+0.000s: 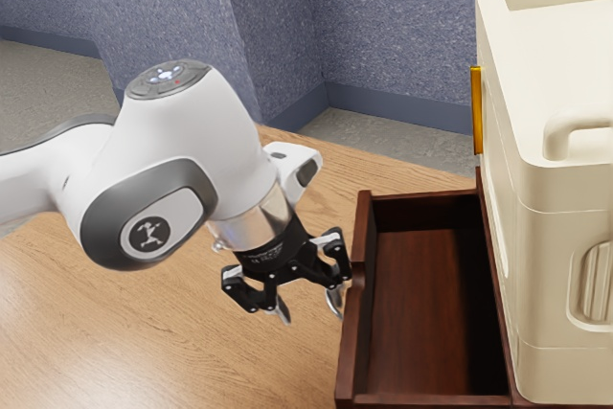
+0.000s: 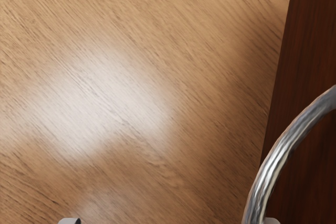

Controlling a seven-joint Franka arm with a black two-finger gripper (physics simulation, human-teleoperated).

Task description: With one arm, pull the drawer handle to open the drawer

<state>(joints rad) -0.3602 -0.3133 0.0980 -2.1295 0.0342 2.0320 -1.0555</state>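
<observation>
My gripper (image 1: pixel 310 315): open, beside pulled-out drawer (image 1: pixel 352 342). Wood tbl (image 1: pixel 182 337): lt brown, diag. grain, w/ glare. Rm: blue-grey speckled walls (image 1: pixel 393 26), grey flr (image 1: pixel 388 141).

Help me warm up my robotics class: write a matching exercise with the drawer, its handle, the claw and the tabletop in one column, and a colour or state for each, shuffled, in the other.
Column one
1. Drawer
2. Handle
3. Claw
4. Tabletop

Column two
A. Silvery and curved
B. Light wood with visible grain
C. Dark reddish brown, standing open
D. Open, its fingers apart

Right pairs: 1-C, 2-A, 3-D, 4-B
</observation>
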